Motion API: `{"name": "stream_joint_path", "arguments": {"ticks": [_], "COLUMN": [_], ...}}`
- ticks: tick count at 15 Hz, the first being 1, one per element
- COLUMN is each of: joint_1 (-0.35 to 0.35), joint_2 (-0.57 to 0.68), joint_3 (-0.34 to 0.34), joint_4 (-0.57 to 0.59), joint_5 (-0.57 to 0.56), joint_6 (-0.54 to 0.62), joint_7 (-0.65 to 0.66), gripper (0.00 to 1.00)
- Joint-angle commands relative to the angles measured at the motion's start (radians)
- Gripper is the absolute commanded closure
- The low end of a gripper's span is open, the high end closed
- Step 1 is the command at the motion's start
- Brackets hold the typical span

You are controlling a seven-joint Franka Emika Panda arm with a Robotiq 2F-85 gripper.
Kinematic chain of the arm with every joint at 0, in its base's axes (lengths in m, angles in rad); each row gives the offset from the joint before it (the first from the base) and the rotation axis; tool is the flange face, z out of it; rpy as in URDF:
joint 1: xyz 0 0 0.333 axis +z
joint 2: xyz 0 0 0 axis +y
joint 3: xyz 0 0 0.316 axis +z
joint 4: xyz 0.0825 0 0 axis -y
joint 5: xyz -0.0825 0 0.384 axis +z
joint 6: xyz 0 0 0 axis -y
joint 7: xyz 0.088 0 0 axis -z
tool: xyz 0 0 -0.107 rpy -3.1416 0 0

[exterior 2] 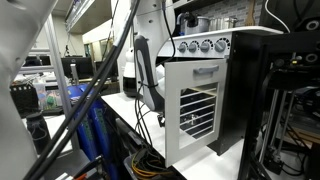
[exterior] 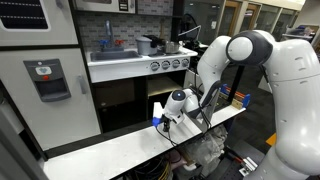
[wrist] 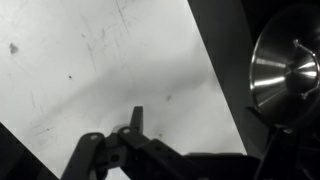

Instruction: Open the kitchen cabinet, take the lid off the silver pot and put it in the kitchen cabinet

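At the left of an exterior view stands a grey toy fridge door with a dispenser [exterior: 50, 80]. Beside it runs the white play-kitchen counter [exterior: 125, 68]. From the right of the frame the white robot arm [exterior: 250, 60] bends in, holding its dark gripper [exterior: 165, 118] low over the long white table [exterior: 100, 150]. In an exterior view the white kitchen cabinet [exterior 2: 195, 110] sits at centre, its slatted hinged door swung wide open, and above it the small shiny silver pot [exterior 2: 196, 22] rests on the stovetop. In the wrist view a scuffed white surface fills the left. The gripper [wrist: 112, 140] at lower centre has its jaws apart and empty. The small round silver metal lid [wrist: 285, 70] lies at the right edge against a dark area, clear of the fingers.
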Motion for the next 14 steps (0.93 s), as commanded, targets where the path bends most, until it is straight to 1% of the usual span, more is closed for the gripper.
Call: {"name": "stream_joint_path", "arguments": {"ticks": [1,6,9,12,14], "joint_1": [0.018,0.019,0.026,0.041,0.048], "joint_2": [0.016,0.018,0.022,-0.009,-0.043], "joint_3": [-0.031,-0.043,-0.036,-0.028,-0.02], "joint_4": [0.03,0.049,0.049,0.007,-0.032], "joint_5": [-0.028,-0.034,-0.033,-0.014,-0.01], "joint_6": [0.013,0.015,0.019,0.005,0.02], "joint_7": [0.0,0.0,0.0,0.0,0.001], "gripper": [0.0,0.0,0.0,0.0,0.0]}}
